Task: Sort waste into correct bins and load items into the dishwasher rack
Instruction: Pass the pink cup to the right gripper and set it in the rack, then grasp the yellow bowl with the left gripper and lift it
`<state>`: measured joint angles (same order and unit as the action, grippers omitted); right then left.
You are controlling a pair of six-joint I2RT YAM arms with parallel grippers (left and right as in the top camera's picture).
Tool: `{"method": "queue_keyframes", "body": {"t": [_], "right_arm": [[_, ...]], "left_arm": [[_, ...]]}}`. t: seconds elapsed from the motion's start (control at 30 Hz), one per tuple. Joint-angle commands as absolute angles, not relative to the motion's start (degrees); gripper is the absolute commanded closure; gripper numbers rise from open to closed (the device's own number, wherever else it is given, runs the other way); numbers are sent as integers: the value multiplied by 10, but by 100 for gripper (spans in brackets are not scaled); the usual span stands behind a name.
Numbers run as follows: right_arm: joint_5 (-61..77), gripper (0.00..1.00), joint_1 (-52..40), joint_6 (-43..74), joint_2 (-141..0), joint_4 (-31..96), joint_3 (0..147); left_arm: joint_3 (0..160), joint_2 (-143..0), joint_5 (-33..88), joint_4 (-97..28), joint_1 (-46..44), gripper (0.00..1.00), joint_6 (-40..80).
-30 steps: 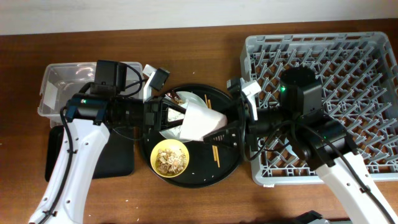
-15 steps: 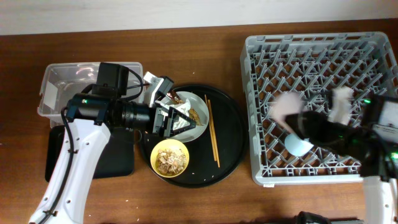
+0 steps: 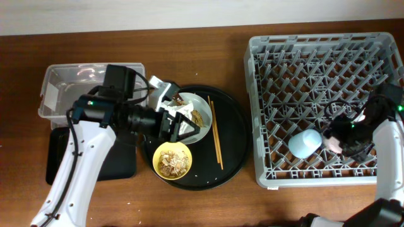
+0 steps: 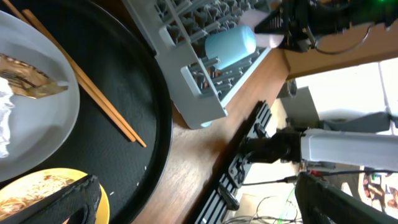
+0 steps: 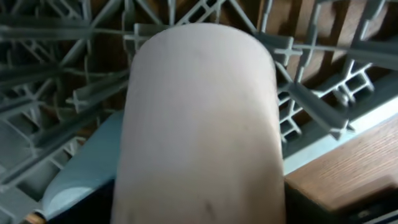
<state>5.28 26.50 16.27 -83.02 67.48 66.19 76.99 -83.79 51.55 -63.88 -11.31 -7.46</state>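
Observation:
My left gripper [image 3: 182, 125] hangs open above the pale grey plate [image 3: 201, 107], which carries a white napkin [image 3: 184, 121] and a brown-gold scrap [image 4: 31, 84]. Nothing is between its fingers. On the same round tray, the yellow bowl [image 3: 172, 159] holds food scraps and the chopsticks [image 3: 216, 135] lie to the right. The blue cup [image 3: 304, 143] lies in the dishwasher rack [image 3: 315, 50] near its front. The pink cup [image 5: 199, 112] lies beside it, between the fingers of my right gripper [image 3: 341, 140]. Whether those fingers still press on it does not show.
The round black tray [image 3: 233, 157] sits between the two arms. The clear tub [image 3: 63, 88] stands at the back left. The shallow black tray [image 3: 123, 161] lies in front of it, partly under my left arm. Small crumbs dot the table near the front.
My right arm swung from the round tray across to the rack's front right with the pink cup. My left gripper opened and stayed over the plate.

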Motion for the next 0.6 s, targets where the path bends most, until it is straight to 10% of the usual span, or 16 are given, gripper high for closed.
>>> {"method": "queue_keyframes", "body": {"t": [0.0, 0.33, 0.57], "right_arm": [[47, 3, 267, 168, -826, 692, 696], [371, 3, 263, -23, -706, 826, 839], [373, 2, 165, -28, -615, 842, 839]], "left_arm": [[774, -835, 505, -640, -120, 1, -72], [766, -835, 332, -684, -130, 6, -44], [593, -835, 106, -535, -287, 42, 183]]}}
